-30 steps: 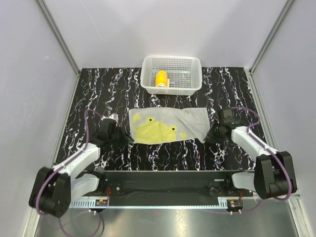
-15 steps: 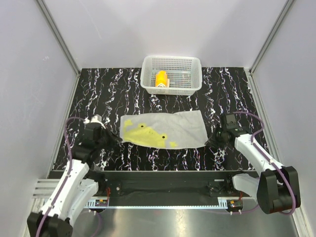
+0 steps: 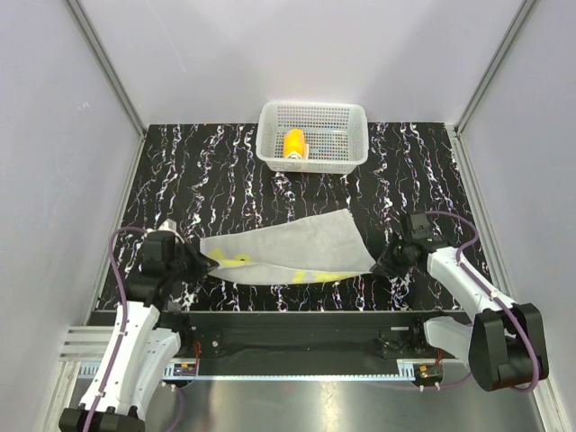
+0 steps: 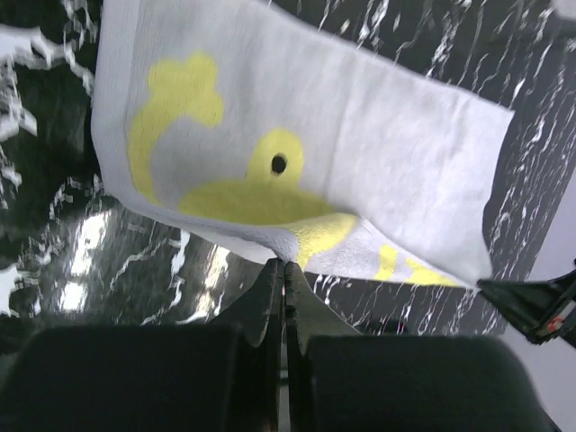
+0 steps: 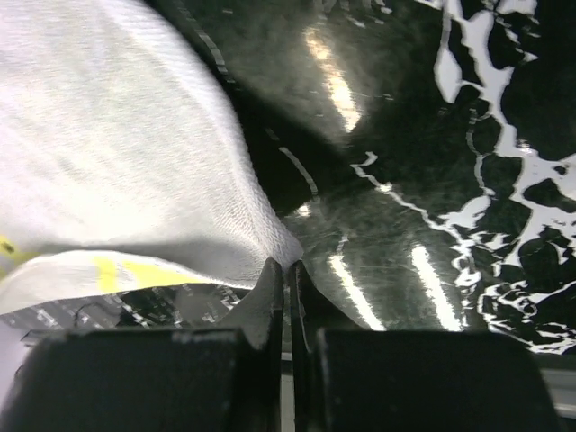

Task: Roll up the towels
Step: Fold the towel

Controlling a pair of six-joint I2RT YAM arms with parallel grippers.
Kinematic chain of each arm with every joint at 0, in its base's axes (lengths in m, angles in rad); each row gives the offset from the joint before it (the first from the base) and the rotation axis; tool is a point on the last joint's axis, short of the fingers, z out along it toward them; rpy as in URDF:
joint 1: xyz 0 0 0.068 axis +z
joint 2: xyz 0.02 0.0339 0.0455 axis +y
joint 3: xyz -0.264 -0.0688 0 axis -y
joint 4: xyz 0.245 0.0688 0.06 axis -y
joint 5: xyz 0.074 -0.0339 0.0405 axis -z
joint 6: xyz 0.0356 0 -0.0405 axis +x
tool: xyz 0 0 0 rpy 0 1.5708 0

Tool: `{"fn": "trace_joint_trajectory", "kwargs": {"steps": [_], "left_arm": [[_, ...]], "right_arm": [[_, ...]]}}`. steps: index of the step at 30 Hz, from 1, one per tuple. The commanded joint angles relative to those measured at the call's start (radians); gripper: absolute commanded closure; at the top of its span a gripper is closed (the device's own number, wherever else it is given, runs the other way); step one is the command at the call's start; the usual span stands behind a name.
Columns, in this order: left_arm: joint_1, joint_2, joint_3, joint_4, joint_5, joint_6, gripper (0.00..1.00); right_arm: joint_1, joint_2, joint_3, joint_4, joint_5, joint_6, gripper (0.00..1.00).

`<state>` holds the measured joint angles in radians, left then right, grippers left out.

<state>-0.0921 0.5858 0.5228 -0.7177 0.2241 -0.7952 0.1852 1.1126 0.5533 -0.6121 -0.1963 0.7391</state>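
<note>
Looking down from the top external view, a light grey towel (image 3: 297,247) with yellow-green blotches is seen stretched across the lower middle of the frame, above the black marbled worktop (image 3: 207,171). Its left tip is pinched by the left jaws, which are closed on the cloth, and its right tip is pinched by the right jaws, likewise closed on it. Whether the far edge of this towel rests on the worktop cannot be told. A white perforated basket (image 3: 312,106) is placed at the upper middle of the frame, well apart from the grey towel. A bright orange towel (image 3: 293,144) is seen rolled up inside the basket, towards its left side.

From the left wrist view, the grey towel (image 4: 378,144) fills the upper part of the frame, and a yellow duck-like shape is shown on it. The left jaws are pressed together at the bottom centre, with the towel's near edge clamped between them. The worktop (image 4: 54,180) is visible at the left.

From the right wrist view, the grey towel (image 5: 117,153) occupies the upper left. Its corner is gripped between the closed right jaws at the bottom centre. The glossy worktop (image 5: 432,135) fills the right of the frame.
</note>
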Motion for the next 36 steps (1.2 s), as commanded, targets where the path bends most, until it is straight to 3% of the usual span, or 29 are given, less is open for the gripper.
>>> {"fn": "trace_joint_trajectory", "kwargs": {"steps": [1,7,15,22,36], "left_arm": [[0.005,-0.067,-0.02,0.009,0.087,-0.044,1.0],[0.005,-0.109,0.014,-0.066,0.04,-0.042,1.0],[0.012,-0.06,-0.01,0.021,-0.012,-0.09,1.0],[0.052,-0.145,-0.029,0.017,-0.155,-0.136,1.0],[0.089,0.029,-0.106,0.164,-0.117,-0.113,1.0]], "right_arm": [[0.005,-0.005,0.1,0.003,-0.035,-0.009,1.0],[0.007,0.098,0.276,-0.028,-0.037,-0.075,1.0],[0.005,0.357,0.509,-0.041,-0.037,-0.155,1.0],[0.005,0.561,0.724,-0.095,0.006,-0.219,1.0],[0.005,0.868,0.974,-0.132,-0.063,-0.262,1.0]]}}
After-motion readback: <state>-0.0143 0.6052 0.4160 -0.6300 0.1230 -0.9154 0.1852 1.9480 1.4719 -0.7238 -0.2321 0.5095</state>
